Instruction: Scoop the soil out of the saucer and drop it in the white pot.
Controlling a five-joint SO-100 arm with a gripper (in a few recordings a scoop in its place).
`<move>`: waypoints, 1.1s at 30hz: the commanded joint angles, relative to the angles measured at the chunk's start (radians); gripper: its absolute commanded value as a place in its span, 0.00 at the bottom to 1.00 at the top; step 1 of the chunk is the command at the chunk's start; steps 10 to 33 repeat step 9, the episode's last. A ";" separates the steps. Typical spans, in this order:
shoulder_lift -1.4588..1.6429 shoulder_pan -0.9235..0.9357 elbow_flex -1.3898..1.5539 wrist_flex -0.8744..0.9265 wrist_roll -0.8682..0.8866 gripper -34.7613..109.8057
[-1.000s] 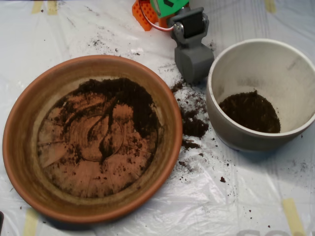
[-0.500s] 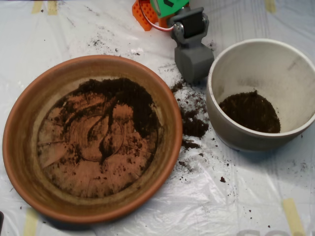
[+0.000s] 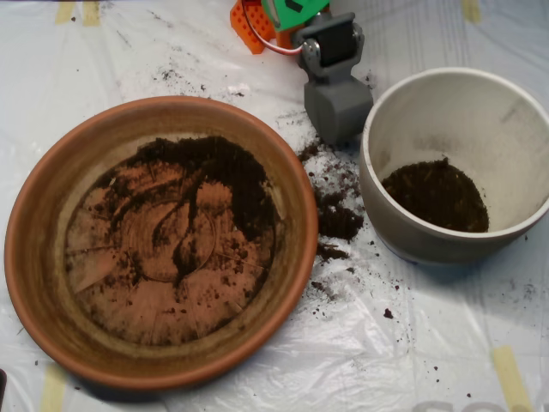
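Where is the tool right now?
In the overhead view the tool sits at top centre, over the plastic sheet, between the saucer's upper right rim and the pot's left wall, above spilled soil.

Robotics test bench set up for a potting exercise. The work surface is covered by a crinkled translucent plastic sheet (image 3: 412, 343) held down with strips of yellowish tape (image 3: 511, 376), and a small arm built from orange and green printed parts (image 3: 270, 19) stands at its top edge. Loose soil (image 3: 336, 215) is scattered over the sheet between a terracotta saucer (image 3: 34, 257) and a white pot (image 3: 515, 120).
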 commanded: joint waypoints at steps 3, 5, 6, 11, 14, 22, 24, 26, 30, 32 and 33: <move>0.074 -0.014 -0.008 -0.020 -0.020 0.24; 0.074 -0.014 -0.008 -0.020 -0.020 0.24; 0.074 -0.014 -0.008 -0.020 -0.020 0.24; 0.074 0.000 -0.008 -0.020 -0.006 0.24; 0.074 0.000 -0.008 -0.020 -0.006 0.24; 0.074 0.000 -0.008 -0.020 -0.006 0.24; 0.074 0.000 -0.008 -0.020 -0.006 0.24; 0.074 0.000 -0.008 -0.020 -0.006 0.24; 0.074 0.000 -0.008 -0.020 -0.006 0.24; 0.074 0.000 -0.008 -0.020 -0.006 0.24; 0.074 0.000 -0.008 -0.020 -0.006 0.24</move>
